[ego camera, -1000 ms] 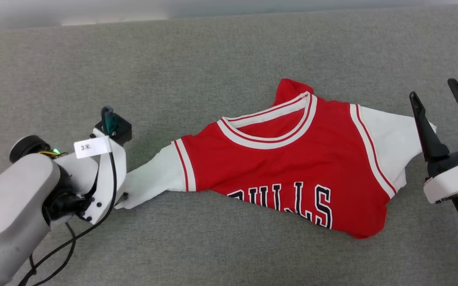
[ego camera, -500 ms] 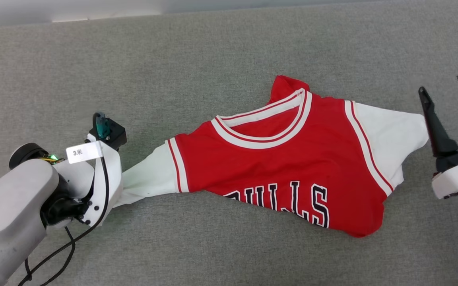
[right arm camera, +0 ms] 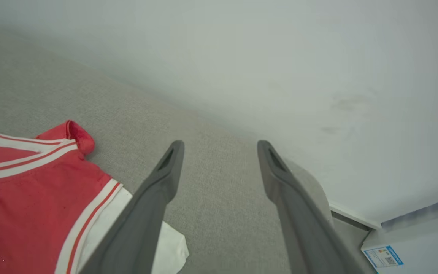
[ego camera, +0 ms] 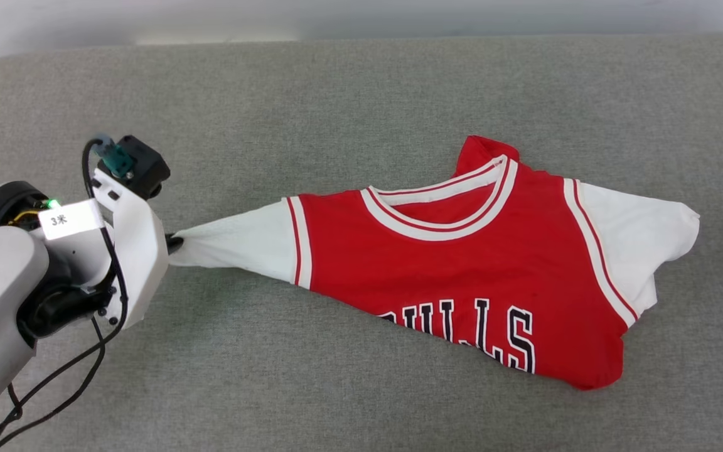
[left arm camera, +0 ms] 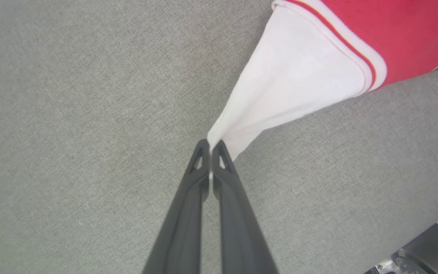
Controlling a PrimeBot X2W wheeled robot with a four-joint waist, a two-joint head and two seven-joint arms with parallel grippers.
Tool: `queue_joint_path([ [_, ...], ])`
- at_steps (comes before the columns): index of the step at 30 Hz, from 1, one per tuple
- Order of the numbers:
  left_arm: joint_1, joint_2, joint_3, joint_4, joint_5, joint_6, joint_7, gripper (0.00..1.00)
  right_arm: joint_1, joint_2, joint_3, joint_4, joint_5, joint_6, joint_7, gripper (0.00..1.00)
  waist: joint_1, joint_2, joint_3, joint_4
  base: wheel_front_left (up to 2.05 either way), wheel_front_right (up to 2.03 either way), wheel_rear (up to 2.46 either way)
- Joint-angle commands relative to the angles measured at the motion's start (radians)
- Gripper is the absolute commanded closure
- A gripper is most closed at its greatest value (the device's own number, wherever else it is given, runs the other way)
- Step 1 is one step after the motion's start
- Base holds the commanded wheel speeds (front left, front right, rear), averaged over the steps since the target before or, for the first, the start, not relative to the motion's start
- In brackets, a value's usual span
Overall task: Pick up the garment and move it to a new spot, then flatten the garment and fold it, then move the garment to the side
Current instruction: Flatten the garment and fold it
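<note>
Left wrist view, left hand (left arm camera: 211, 143) pinching garment (left arm camera: 295, 76)

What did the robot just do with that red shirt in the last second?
The left gripper has closed on the tip of the white sleeve of the garment and pulled it taut, away from the red body. The right gripper stays open, holding nothing; the red body still lies on the grey surface.

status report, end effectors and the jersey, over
Left end effector shut on the garment, at its white sleeve tip. Right end effector open, empty. Body rumpled on the grey cushion, sleeve pulled taut. Nothing in the way.
</note>
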Motion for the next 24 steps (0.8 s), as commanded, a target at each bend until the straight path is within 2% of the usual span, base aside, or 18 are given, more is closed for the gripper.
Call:
queue_joint_path([
  [1,-0.016,0.004,0.007,-0.01,0.003,0.005,-0.008,1.0,-0.016,-0.029,0.021,0.006,0.037,-0.001,0.044,0.0,0.0,-0.0001,0.008,0.007,0.0,0.0,0.0],
  [5,-0.019,0.01,0.015,-0.05,0.011,0.018,-0.022,1.0,-0.067,-0.156,0.145,0.006,0.219,-0.001,0.278,0.0,0.0,-0.0001,0.033,0.022,0.0,0.0,0.0],
  [9,-0.033,0.003,0.016,-0.079,0.027,0.027,-0.03,1.0,-0.127,-0.219,0.224,0.039,0.315,-0.001,0.479,0.0,0.0,-0.0001,0.064,0.036,0.0,0.0,0.0],
  [12,-0.046,-0.005,0.018,-0.096,0.037,0.029,-0.035,1.0,-0.169,-0.236,0.267,0.073,0.342,-0.001,0.589,0.0,0.0,-0.0001,0.09,0.05,0.0,0.0,0.0],
  [17,-0.071,-0.013,0.026,-0.117,0.052,0.029,-0.046,1.0,-0.23,-0.203,0.289,0.146,0.367,-0.001,0.672,0.0,0.0,-0.0001,0.136,0.072,0.0,0.0,0.0],
  [24,-0.09,-0.016,0.035,-0.132,0.067,0.033,-0.064,1.0,-0.26,-0.157,0.318,0.241,0.348,-0.001,0.655,0.0,0.0,-0.0001,0.201,0.093,0.0,0.0,0.0],
])
